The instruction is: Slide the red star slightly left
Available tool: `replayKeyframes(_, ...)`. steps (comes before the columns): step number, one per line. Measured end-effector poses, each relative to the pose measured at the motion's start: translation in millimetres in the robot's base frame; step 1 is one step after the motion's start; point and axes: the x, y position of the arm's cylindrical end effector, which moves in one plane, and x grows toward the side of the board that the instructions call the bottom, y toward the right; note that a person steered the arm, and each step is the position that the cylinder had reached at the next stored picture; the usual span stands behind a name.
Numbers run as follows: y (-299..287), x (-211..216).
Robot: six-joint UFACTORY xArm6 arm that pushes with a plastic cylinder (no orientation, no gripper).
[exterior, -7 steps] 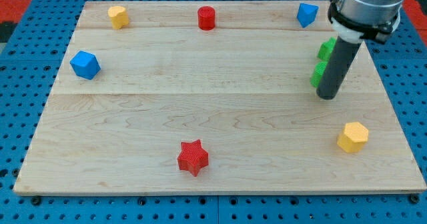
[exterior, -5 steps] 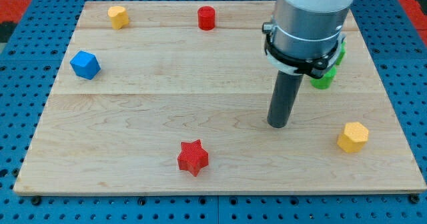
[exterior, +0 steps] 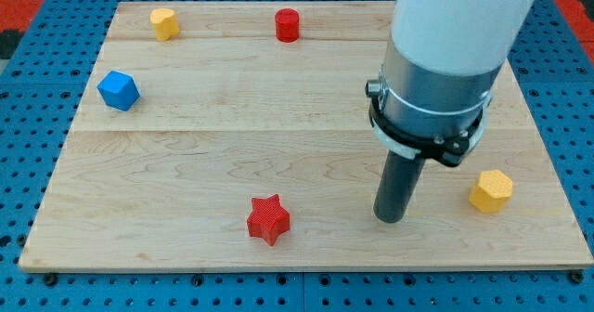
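The red star [exterior: 268, 219] lies on the wooden board [exterior: 232, 145] near the view's bottom, left of centre. My tip [exterior: 390, 218] rests on the board to the star's right, at about the same height in the view, with a wide gap between them. The arm's body hides the board's upper right part, so the green blocks and one blue block do not show now.
A yellow block [exterior: 490, 190] lies right of my tip. A blue block [exterior: 118, 89] lies at the left. A yellow block [exterior: 164, 21] and a red cylinder [exterior: 288, 24] lie along the top edge.
My tip has moved from the right side by the green blocks down and left, then further down toward the bottom. No block has moved.
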Motion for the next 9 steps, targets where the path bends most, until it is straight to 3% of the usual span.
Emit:
replayKeyframes(2, -124, 23)
replayKeyframes(6, -39, -6)
replayKeyframes(9, -68, -9)
